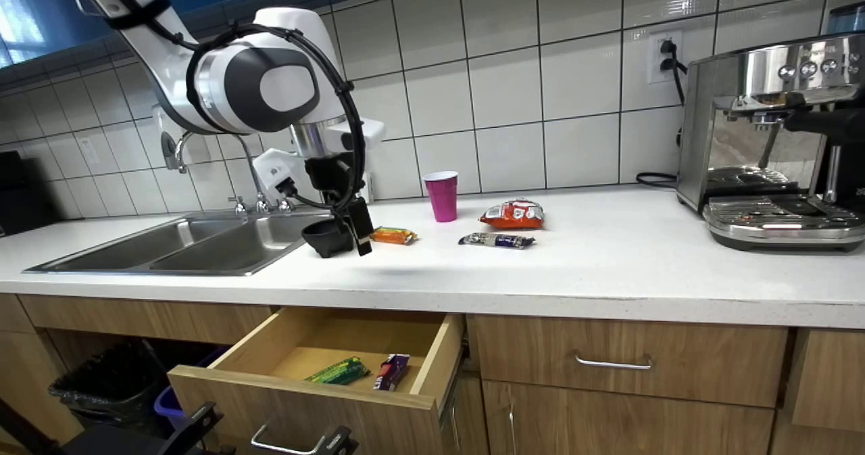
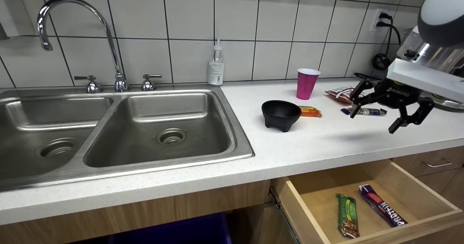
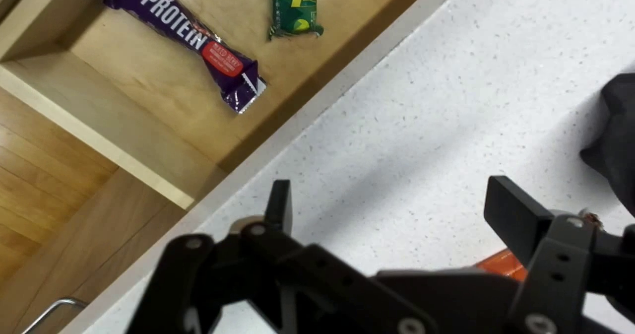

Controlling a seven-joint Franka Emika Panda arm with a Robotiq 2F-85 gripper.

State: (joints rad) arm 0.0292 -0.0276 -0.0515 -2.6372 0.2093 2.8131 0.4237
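My gripper [image 3: 389, 195] stands open above the white counter, nothing between its fingers; it also appears in both exterior views [image 1: 365, 245]. Near it are a black footed bowl [image 2: 281, 115] and an orange-wrapped bar [image 2: 310, 111], which a finger partly hides in the wrist view. A dark blue and silver bar [image 1: 497, 240], a red snack bag [image 1: 513, 215] and a magenta cup [image 1: 442, 198] are farther along the counter. Below, the pulled-out wooden drawer [image 2: 308, 215] holds a green bar [image 3: 296, 6] and a purple protein bar [image 3: 183, 31], lying apart.
A double steel sink [image 2: 243, 142] with a tall faucet [image 2: 108, 30] lies beside the bowl. A soap bottle [image 2: 216, 68] stands by the tiled wall. The coffee machine [image 1: 784, 225] occupies the counter's far end. A black-lined bin [image 1: 108, 387] sits beside the drawer.
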